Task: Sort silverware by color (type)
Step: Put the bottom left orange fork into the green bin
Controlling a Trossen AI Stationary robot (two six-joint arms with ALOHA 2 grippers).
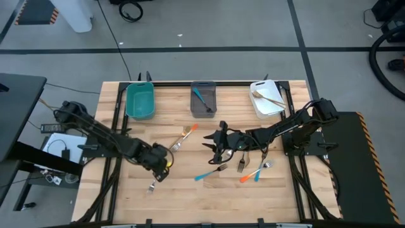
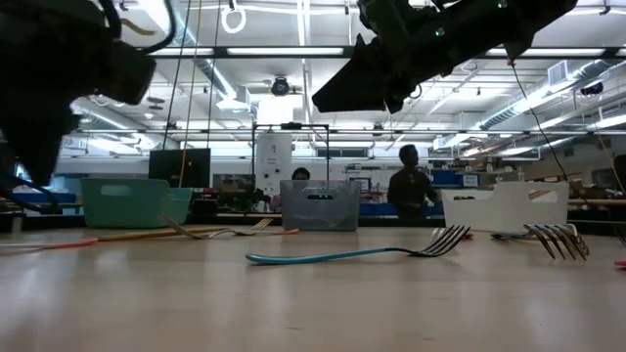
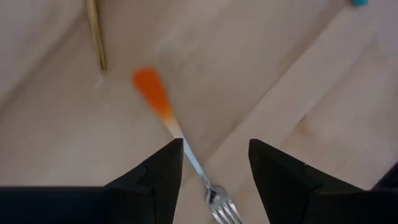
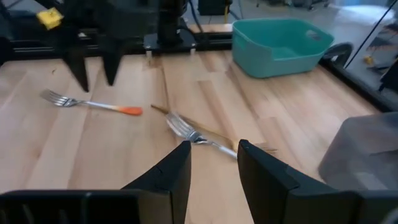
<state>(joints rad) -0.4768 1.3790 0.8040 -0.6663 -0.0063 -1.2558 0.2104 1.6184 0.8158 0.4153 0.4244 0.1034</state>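
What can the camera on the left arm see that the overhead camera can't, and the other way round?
Only the left wrist view shows, close up, the left gripper open directly over an orange-handled fork, its shaft running between the two fingers.

Only the high view shows the whole layout: the teal bin, grey bin and white bin along the far edge, the right gripper, and other forks scattered on the table.

Both show the wooden table and the left gripper above that fork.
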